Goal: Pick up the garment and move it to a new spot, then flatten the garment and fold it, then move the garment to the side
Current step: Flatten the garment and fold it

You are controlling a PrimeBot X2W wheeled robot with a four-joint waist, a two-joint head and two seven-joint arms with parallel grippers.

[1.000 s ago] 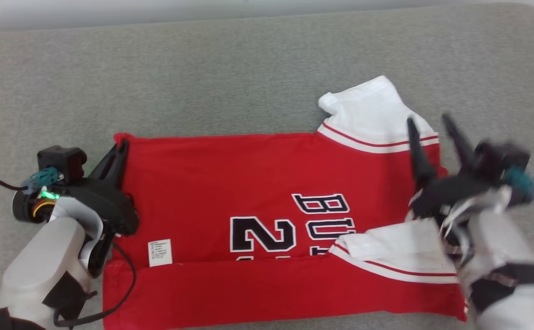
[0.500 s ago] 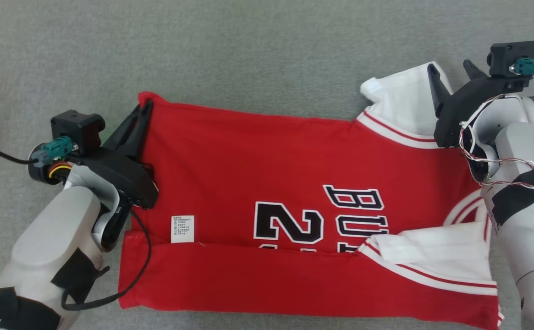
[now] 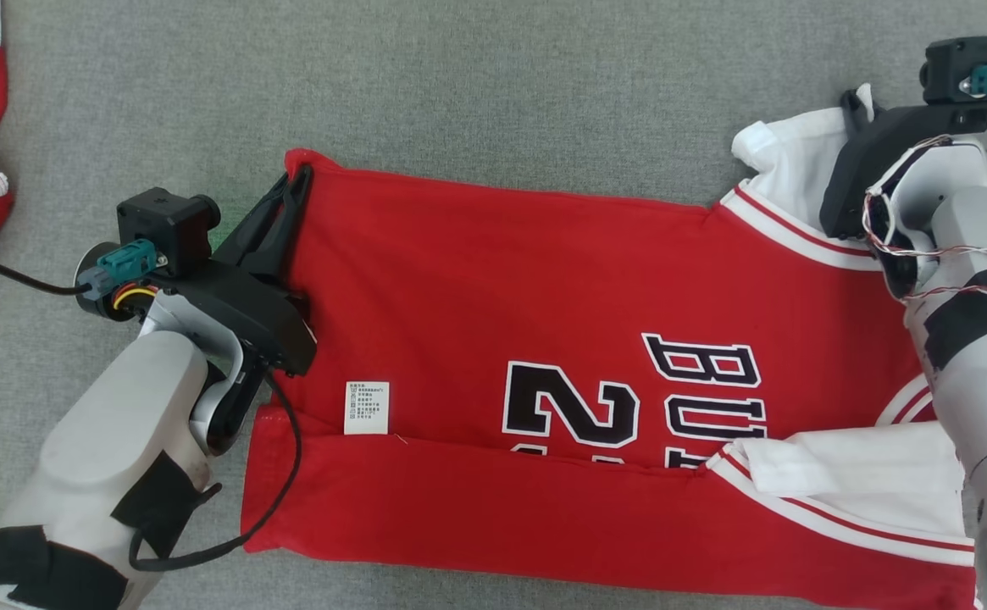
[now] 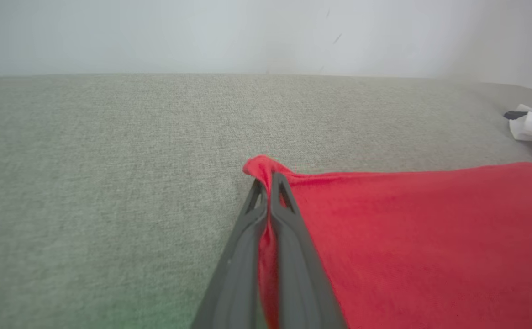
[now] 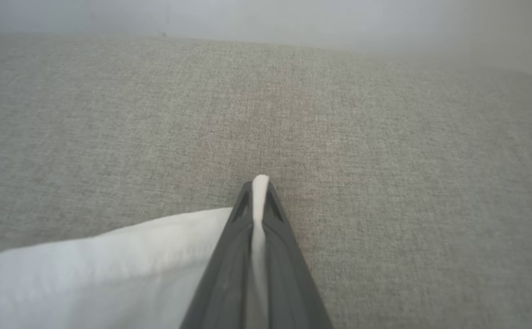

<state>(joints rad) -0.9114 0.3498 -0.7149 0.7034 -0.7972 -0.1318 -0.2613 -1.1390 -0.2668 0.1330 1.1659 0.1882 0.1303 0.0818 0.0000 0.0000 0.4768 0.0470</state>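
Head view: our right end effector [image 3: 859, 103] has just closed on the white sleeve [image 3: 790, 169] of the garment [image 3: 501, 288], which is spread on the grey counter [image 3: 501, 85]. Left wrist view: our left end effector [image 4: 268, 180] clamps its red corner. Right wrist view: white sleeve [image 5: 110, 265] pinched; we judge folding can begin.

The garment [image 3: 493, 280] is soft matt cloth, the surface [image 3: 493, 85] coarse woven fabric, the fingers [image 4: 240, 256] matt dark plastic.

Head camera is gazing steeply down; both wrist cameras are skimming low (very close) toward twelve o'clock, sharing far corners of the garment [image 3: 544, 288].
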